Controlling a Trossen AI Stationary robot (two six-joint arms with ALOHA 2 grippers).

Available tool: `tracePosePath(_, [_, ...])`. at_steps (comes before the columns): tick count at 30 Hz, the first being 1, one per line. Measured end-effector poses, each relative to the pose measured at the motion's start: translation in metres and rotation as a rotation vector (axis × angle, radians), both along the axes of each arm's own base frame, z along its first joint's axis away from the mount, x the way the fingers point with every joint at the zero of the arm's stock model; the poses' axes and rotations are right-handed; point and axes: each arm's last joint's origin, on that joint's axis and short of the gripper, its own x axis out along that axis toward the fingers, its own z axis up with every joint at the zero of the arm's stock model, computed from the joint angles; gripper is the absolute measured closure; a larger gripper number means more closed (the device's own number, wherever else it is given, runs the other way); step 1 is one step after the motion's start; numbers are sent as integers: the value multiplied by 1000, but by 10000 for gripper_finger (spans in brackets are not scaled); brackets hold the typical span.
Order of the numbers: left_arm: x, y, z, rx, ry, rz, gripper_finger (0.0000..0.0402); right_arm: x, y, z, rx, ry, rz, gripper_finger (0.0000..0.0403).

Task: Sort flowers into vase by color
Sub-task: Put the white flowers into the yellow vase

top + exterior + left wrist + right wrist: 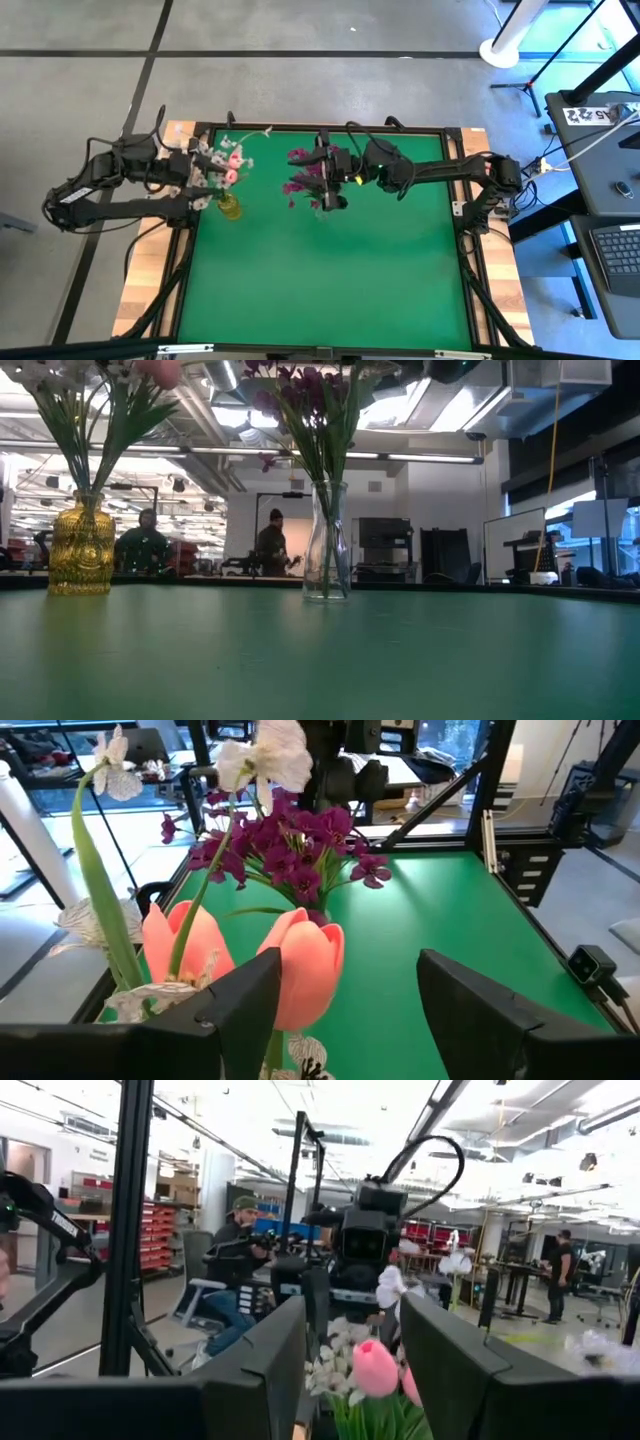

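Observation:
White and pink flowers [226,160] stand with their stems in a yellow vase [82,545] at the table's far left. Magenta flowers [300,172] stand in a clear glass vase [327,540] near the far middle. My left gripper [210,186] hovers open just left of the yellow vase; in its wrist view one pink tulip shows beside one finger, the other in the gap between the fingers. My right gripper [322,180] hovers open over the magenta bunch, pointing toward the table's left. Its wrist view [350,1370] shows the far pink and white flowers through the gap.
The green mat [330,270] stretches bare toward the near edge. A black frame [470,240] runs around the table. People [272,545] stand in the room beyond the far edge.

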Motion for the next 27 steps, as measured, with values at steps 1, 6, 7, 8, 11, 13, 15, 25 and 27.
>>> tracePosePath(1, [0, 0, 0, 0, 0, -1, 176, 0, 0, 1, -3, -4, 0, 240])
tracePosePath(6, [0, 0, 0, 2, -1, -3, 221, 1, 0, 2, -9, -3, -18, 240])
tracePosePath(7, [0, 0, 0, 2, -4, -3, 229, 1, -1, 1, -7, -1, -23, 240])
tracePosePath(8, [0, 0, 1, 4, -9, -4, 238, 1, -1, 1, -7, 2, -29, 240])
tracePosePath(11, [1, 0, 4, 20, -45, -7, 262, 1, -1, 0, -8, 13, -30, 240])
tracePosePath(13, [1, 0, 8, 28, -71, -7, 275, 1, -1, 0, -8, 13, -30, 240])
tracePosePath(15, [0, 0, 15, 42, -117, -9, 283, 1, -1, 0, -8, 16, -30, 240])
tracePosePath(25, [-17, -5, 48, 90, -257, -9, 257, 2, -1, -3, -5, 51, -29, 240])
tracePosePath(27, [-20, -6, 54, 95, -286, -8, 249, 2, -1, -4, -4, 62, -29, 240])
